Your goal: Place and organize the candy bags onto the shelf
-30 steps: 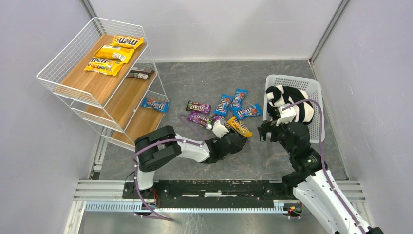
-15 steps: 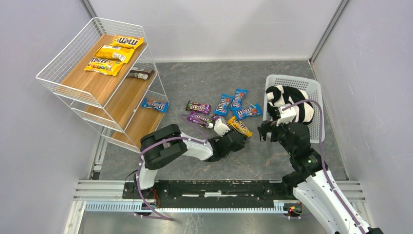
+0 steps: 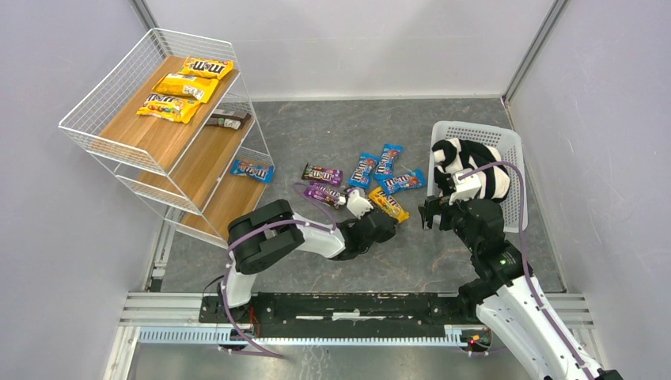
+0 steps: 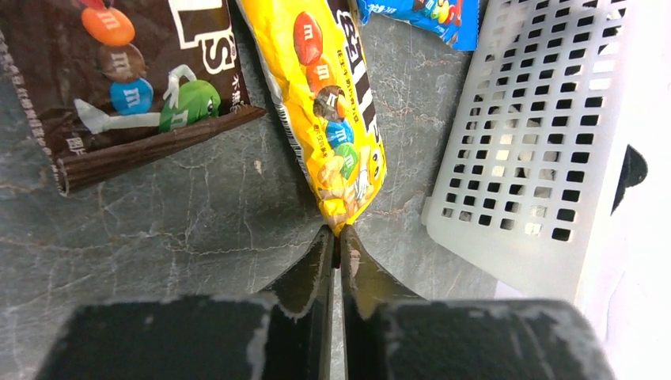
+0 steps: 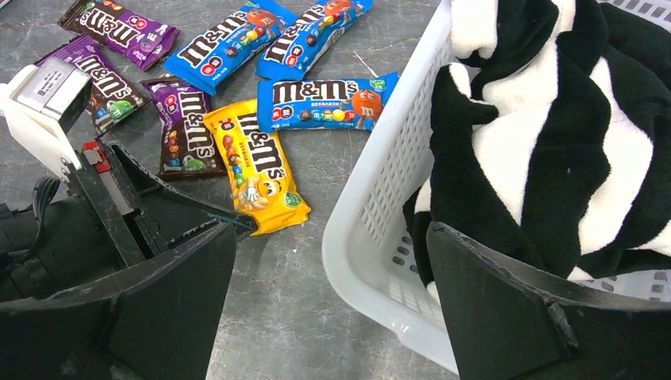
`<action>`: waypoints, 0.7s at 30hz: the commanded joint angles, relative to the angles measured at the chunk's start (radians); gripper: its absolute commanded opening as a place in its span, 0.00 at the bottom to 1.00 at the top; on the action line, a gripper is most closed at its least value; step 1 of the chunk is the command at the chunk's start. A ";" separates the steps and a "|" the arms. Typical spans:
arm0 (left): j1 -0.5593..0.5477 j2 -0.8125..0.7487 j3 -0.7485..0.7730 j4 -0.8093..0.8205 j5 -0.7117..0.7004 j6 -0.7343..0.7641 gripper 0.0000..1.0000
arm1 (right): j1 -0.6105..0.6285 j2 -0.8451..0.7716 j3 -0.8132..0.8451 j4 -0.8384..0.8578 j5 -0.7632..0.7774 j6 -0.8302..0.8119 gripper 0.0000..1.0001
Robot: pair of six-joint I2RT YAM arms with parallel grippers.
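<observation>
Near the middle of the desk (image 3: 443, 261) the left tool (image 4: 339, 241) was shut on the near end of a yellow candy bag (image 4: 332, 119). The right tool (image 5: 328, 237) stood wide open and empty beside the white basket (image 5: 372, 206). Farther, the shelf (image 3: 146, 131) in the far left corner carried five candy bags (image 3: 186, 85).

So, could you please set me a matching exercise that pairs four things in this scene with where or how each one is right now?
Things:
1. loose yellow packet
2. striped cloth
3. leftmost blue packet
4. right gripper

Place or state:
A. open, holding nothing
B. on the lowest board of the shelf
C. end pinched by the left gripper
D. inside the white basket

Pairs: 1-C, 2-D, 3-B, 4-A
</observation>
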 commanded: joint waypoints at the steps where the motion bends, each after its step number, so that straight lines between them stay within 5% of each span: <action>1: 0.004 -0.083 0.018 -0.014 -0.010 0.129 0.07 | 0.004 -0.006 0.016 0.038 -0.008 0.008 0.98; 12: -0.010 -0.505 -0.035 -0.404 0.124 0.353 0.02 | 0.004 -0.009 0.018 0.040 -0.005 0.007 0.98; 21: 0.007 -0.785 0.163 -0.894 0.088 0.569 0.02 | 0.004 0.007 0.018 0.053 -0.063 -0.008 0.98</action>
